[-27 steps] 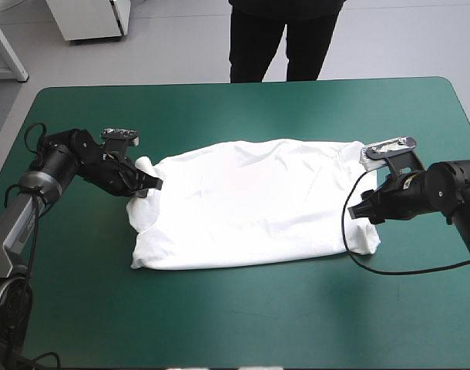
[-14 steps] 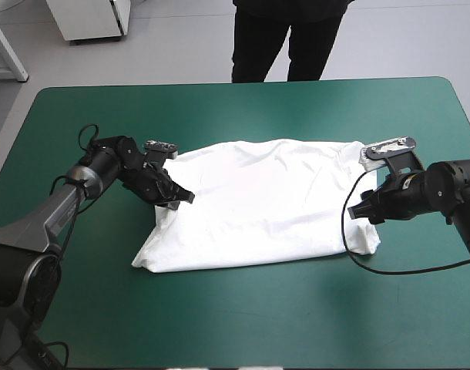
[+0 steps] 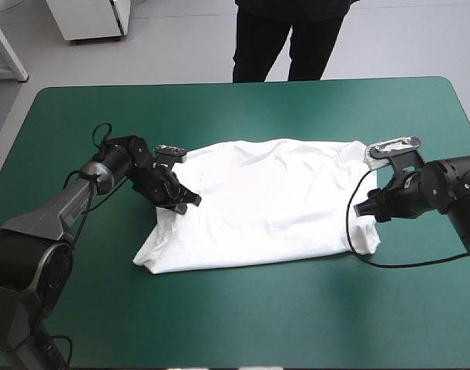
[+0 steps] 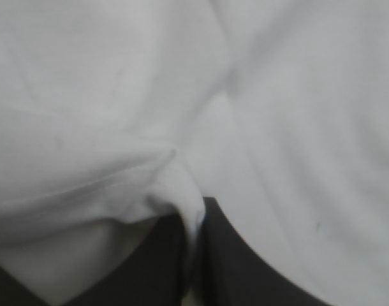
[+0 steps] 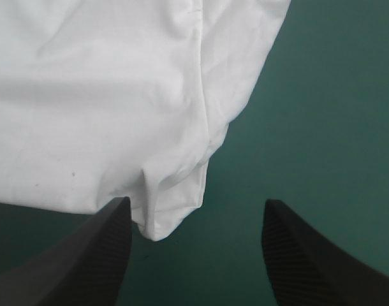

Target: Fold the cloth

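- The white T-shirt point(image 3: 258, 204) lies spread flat on the teal-green cover point(image 3: 243, 308), between the two grippers.
- The left gripper point(image 3: 187, 203) is nearly closed, pinching a fold of the shirt's edge.
- The right gripper point(image 3: 361, 207) gapes wide, with a shirt corner just ahead of its gap.

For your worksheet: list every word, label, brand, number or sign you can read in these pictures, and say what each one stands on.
There is no readable text.
The T-shirt is plain white in every view, with no print or tag showing.
The teal-green cover bears no marking.
The left tool and the right tool show no lettering.
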`<move>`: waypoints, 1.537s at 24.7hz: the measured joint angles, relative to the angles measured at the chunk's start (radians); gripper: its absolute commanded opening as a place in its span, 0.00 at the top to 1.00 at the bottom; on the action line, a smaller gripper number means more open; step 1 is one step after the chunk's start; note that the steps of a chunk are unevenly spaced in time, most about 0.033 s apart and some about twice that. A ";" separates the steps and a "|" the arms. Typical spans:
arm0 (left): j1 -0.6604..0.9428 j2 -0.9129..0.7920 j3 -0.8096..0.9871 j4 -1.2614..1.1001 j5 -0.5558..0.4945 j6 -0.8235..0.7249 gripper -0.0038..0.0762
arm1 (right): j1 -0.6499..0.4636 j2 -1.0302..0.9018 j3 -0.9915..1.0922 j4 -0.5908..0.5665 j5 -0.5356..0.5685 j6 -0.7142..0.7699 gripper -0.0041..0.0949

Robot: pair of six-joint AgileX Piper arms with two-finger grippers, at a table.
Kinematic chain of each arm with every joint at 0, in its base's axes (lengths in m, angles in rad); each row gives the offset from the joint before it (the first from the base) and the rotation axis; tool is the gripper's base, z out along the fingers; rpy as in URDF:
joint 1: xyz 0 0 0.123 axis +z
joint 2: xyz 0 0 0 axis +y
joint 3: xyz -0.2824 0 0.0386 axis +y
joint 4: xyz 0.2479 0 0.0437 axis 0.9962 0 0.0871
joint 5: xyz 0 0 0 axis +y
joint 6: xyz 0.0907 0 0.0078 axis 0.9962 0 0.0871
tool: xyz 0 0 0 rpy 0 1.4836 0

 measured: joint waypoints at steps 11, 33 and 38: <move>0.000 -0.195 -0.138 0.005 0.146 0.003 0.63 | 0.000 0.089 -0.092 -0.052 -0.014 0.029 0.38; -0.002 -0.357 -0.193 0.039 0.214 -0.002 0.64 | -0.150 0.612 -0.367 0.074 -0.090 0.003 0.38; -0.002 -0.369 -0.200 0.039 0.219 -0.004 0.63 | -0.150 0.703 -0.368 0.106 -0.096 -0.002 0.41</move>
